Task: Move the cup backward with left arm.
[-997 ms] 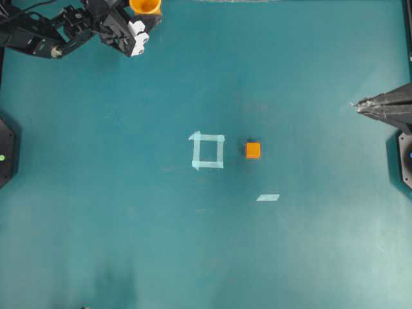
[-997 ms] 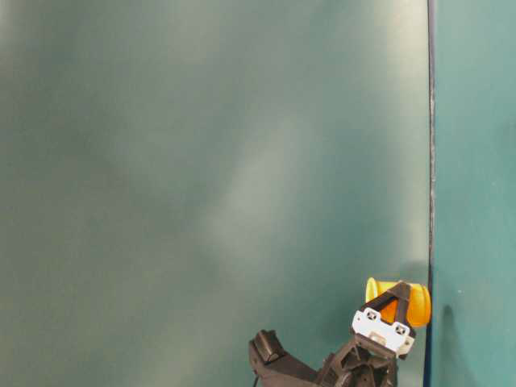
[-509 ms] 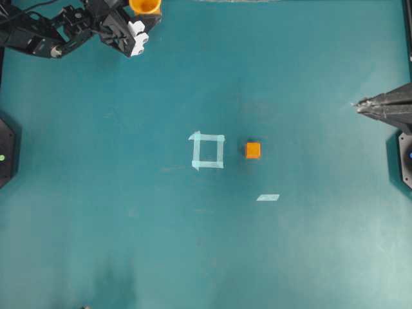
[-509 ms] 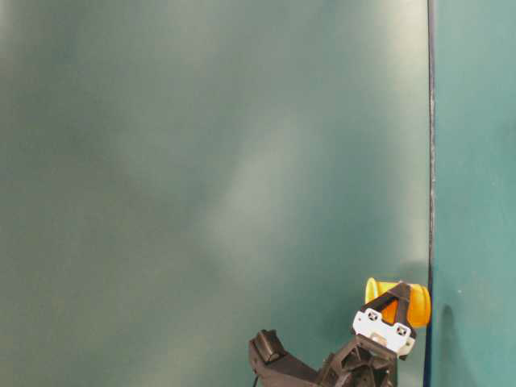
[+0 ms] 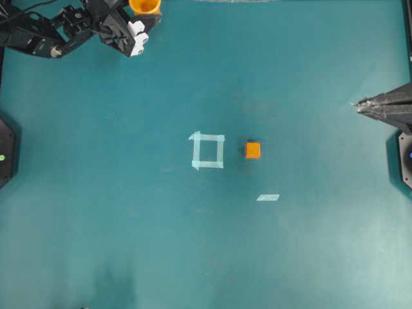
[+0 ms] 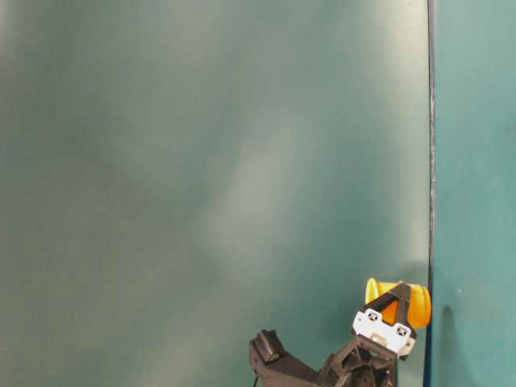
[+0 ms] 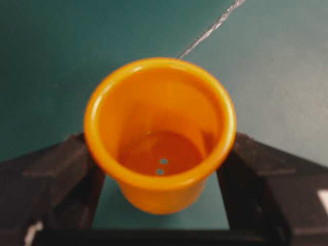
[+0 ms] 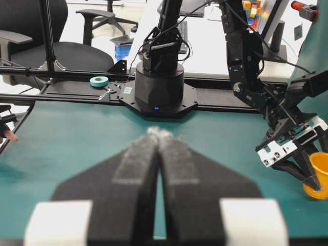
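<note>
The yellow-orange cup (image 5: 144,5) stands at the far top-left edge of the teal table. It also shows in the table-level view (image 6: 401,298), the left wrist view (image 7: 160,128) and the right wrist view (image 8: 319,175). My left gripper (image 5: 145,11) is shut on the cup, with one black finger (image 7: 66,174) pressed on each side of it. The cup is upright with its darker orange inside showing. My right gripper (image 5: 358,105) is shut and empty at the right edge, far from the cup; it also shows in the right wrist view (image 8: 157,134).
A small orange cube (image 5: 253,150) sits near the table's middle, right of a pale tape square (image 5: 207,150). A short tape strip (image 5: 268,197) lies below the cube. The table's back edge (image 7: 210,28) runs just behind the cup. The arm bases stand at the left and right sides.
</note>
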Controlling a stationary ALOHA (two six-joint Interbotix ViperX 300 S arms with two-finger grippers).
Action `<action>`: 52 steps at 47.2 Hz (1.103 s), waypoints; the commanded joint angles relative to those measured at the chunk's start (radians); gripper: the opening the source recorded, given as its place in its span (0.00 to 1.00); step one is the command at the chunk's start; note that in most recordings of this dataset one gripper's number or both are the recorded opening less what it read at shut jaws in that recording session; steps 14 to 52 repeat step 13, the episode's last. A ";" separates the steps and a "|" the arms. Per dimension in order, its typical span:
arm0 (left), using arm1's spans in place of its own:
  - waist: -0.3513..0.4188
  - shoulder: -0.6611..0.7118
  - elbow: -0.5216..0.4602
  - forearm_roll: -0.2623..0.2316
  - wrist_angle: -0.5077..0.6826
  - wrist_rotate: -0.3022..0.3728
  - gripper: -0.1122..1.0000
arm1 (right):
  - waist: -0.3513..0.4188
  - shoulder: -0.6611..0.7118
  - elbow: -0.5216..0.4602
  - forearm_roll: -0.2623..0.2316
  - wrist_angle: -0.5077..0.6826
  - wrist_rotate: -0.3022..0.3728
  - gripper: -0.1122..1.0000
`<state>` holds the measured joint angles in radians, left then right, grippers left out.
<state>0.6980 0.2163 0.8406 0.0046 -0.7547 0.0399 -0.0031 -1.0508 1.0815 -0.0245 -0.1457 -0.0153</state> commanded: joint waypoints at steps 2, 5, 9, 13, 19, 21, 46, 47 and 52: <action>0.003 -0.012 -0.002 0.002 -0.011 0.002 0.67 | -0.002 0.005 -0.034 -0.003 -0.003 -0.002 0.10; 0.002 -0.012 0.000 0.002 -0.012 0.002 0.67 | -0.002 0.005 -0.034 -0.003 -0.003 -0.003 0.10; 0.003 -0.012 0.002 0.003 -0.011 0.002 0.67 | -0.002 0.006 -0.032 -0.003 -0.002 -0.003 0.10; 0.003 -0.012 0.002 0.002 -0.011 0.002 0.67 | -0.002 0.006 -0.032 -0.003 -0.003 -0.003 0.10; 0.003 -0.012 0.002 0.002 -0.011 0.002 0.67 | -0.002 0.006 -0.032 -0.003 -0.003 -0.003 0.10; 0.003 -0.012 0.002 0.002 -0.011 0.002 0.67 | -0.002 0.006 -0.032 -0.003 -0.003 -0.003 0.10; 0.003 -0.012 0.002 0.002 -0.011 0.002 0.67 | -0.002 0.006 -0.032 -0.003 -0.003 -0.003 0.10; 0.003 -0.012 0.002 0.002 -0.011 0.002 0.67 | -0.002 0.006 -0.032 -0.003 -0.003 -0.003 0.10; 0.003 -0.012 0.002 0.002 -0.011 0.002 0.67 | -0.002 0.006 -0.032 -0.003 -0.003 -0.003 0.10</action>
